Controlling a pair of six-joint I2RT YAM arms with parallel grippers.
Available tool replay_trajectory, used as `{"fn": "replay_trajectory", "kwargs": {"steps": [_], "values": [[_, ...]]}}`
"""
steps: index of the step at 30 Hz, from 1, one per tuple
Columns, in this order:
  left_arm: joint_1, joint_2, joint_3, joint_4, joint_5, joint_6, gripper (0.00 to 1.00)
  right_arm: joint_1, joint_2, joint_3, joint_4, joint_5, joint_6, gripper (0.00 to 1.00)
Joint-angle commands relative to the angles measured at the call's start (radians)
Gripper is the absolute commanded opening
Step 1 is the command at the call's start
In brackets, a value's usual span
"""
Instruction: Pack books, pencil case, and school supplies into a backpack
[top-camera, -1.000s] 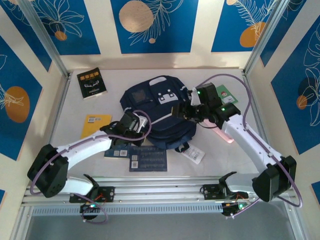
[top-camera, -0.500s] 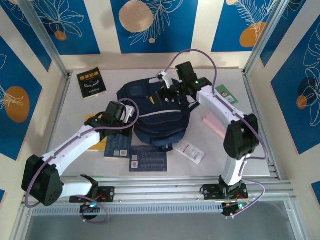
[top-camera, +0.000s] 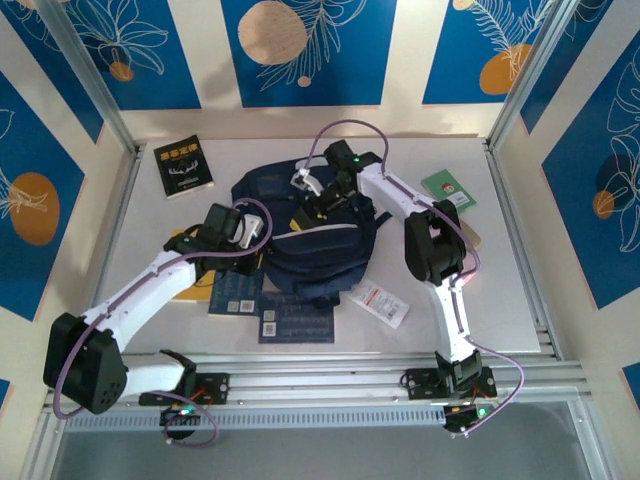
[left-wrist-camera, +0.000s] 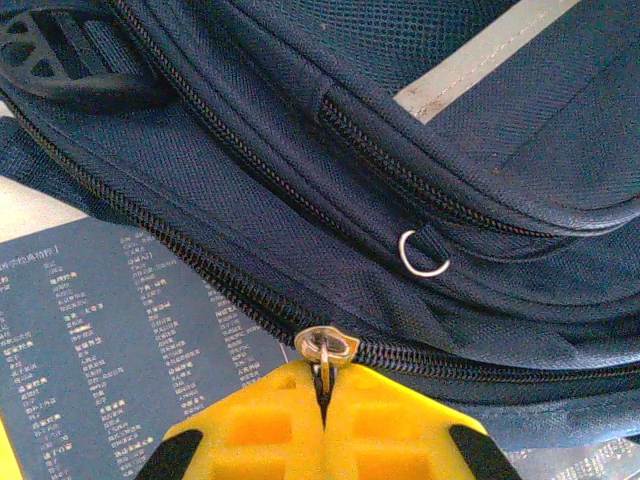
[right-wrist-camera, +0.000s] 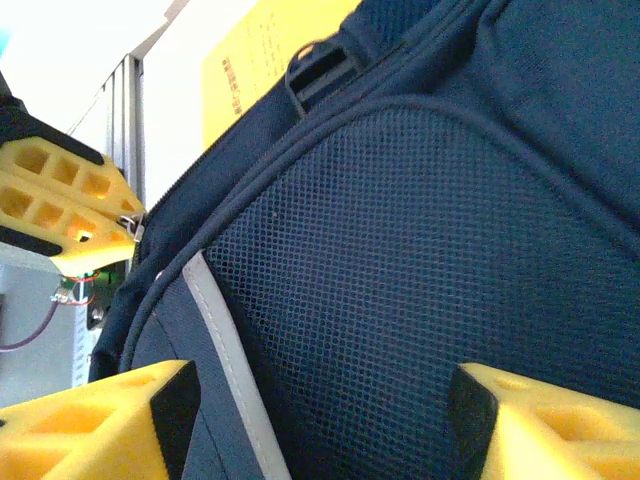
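backpack (top-camera: 318, 238): lying flat mid-table, between both arms.
left gripper (left-wrist-camera: 322, 380): we see it pinched tight on the zipper pull (left-wrist-camera: 324, 347) at the backpack's left side.
right gripper (right-wrist-camera: 320, 392): fingers wide apart over the mesh panel; we can't tell if they touch it.
black book (top-camera: 182, 167): far-left corner, well apart.
dark blue book (top-camera: 296, 319): just beside the backpack's near edge.
green booklet (top-camera: 448, 188): right of the backpack.
white packet (top-camera: 380, 303): near-right of it.
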Motion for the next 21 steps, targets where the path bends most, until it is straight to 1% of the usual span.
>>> {"fn": "replay_trajectory", "kwargs": {"steps": [1, 4, 10, 15, 18, 20, 21], "values": [[0.019, -0.034, -0.008, 0.004, 0.027, 0.025, 0.00, 0.035, 0.007, 0.016, -0.072, -0.081, -0.040, 0.66], [0.024, -0.036, -0.014, 0.010, 0.027, 0.024, 0.00, 0.050, 0.006, -0.001, -0.079, -0.080, -0.043, 0.62], [0.037, -0.036, -0.025, 0.030, 0.034, 0.018, 0.00, 0.066, -0.011, -0.027, -0.114, -0.166, -0.046, 0.43], [0.042, -0.031, -0.015, 0.038, 0.055, 0.015, 0.00, 0.095, -0.007, -0.051, -0.114, -0.129, -0.048, 0.29], [0.041, -0.034, -0.022, 0.045, 0.065, 0.014, 0.00, 0.096, -0.002, -0.052, -0.098, -0.104, -0.030, 0.25], [0.042, -0.035, -0.027, 0.049, 0.070, 0.012, 0.00, 0.096, 0.001, -0.054, -0.064, -0.054, 0.003, 0.20], [0.042, -0.037, -0.028, 0.050, 0.070, 0.012, 0.00, 0.097, 0.004, -0.051, -0.064, -0.052, 0.002, 0.17]]}}
